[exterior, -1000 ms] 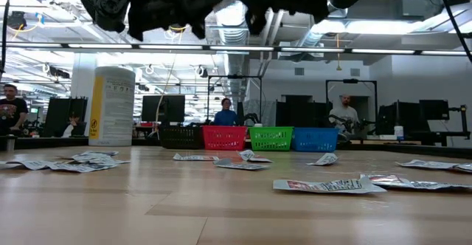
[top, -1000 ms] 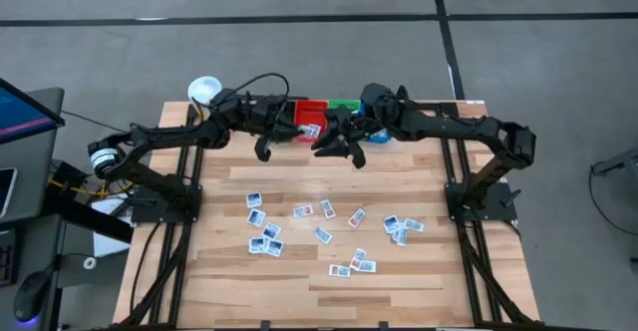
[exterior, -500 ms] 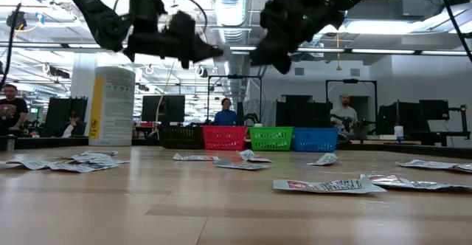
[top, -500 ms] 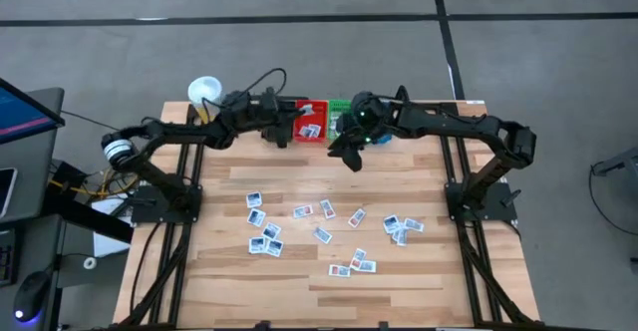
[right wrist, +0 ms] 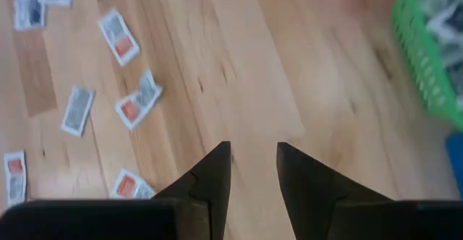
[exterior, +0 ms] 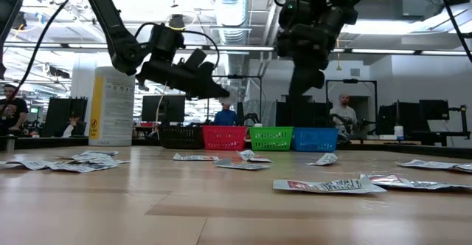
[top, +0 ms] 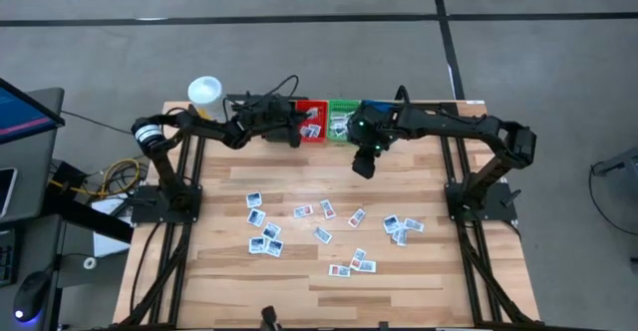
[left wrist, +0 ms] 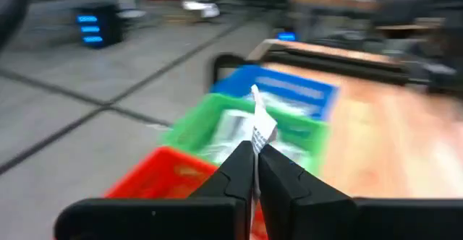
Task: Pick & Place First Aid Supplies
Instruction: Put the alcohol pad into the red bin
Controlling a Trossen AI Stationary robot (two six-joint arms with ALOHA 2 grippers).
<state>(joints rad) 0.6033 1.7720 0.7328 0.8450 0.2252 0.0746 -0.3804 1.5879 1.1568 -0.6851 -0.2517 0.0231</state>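
- Up at the far edge of the table, the left gripper [left wrist: 255, 169] is pinched shut on one small white packet [left wrist: 261, 128], which stands up out of the fingertips above the red bin [top: 310, 121] and green bin [top: 343, 119].
- Nearby, the right gripper [right wrist: 253, 169] hangs over bare wood just in front of the green bin, its fingers parted with nothing between them.
- Further toward the near side, the loose packets [top: 322, 228] lie scattered flat across the middle of the table [top: 469, 271]; some already sit in the bins.
- Judging by how the held one flops and creases, these packets are very light, thin and limp, not fragile, but probably slick against the wood.
- A grip at an edge or a lifted corner looks best, since a flat-lying packet offers little for the fingers to catch.
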